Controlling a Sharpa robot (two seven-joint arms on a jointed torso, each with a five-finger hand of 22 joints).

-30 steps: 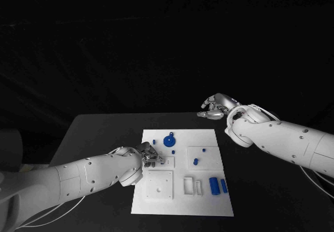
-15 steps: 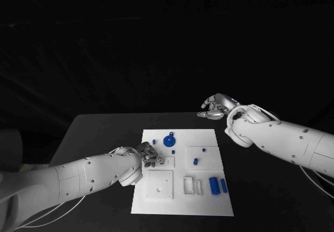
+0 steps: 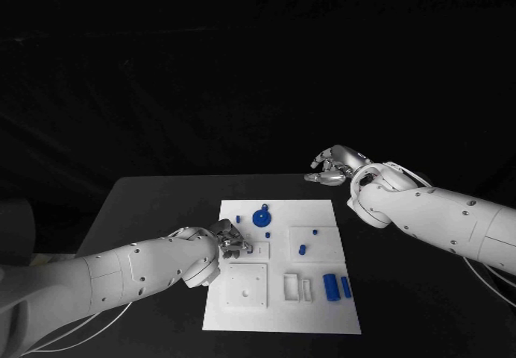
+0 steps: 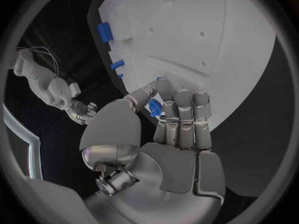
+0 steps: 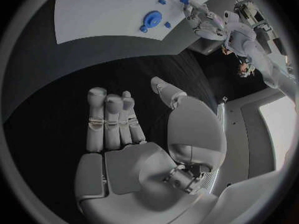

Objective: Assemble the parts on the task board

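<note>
1. The task board lies in the middle of the black table. In the head view my left hand sits over the board's left side, fingers drawn together on a small blue part. A blue round part lies near the board's far edge, and two blue cylinders lie at its near right. My right hand hovers beyond the board's far right corner, apart from the board.

2. In the left wrist view, my left hand pinches the small blue part between thumb and fingers, above the board.

3. In the right wrist view, my right hand holds nothing, fingers bent and apart from the thumb.
</note>
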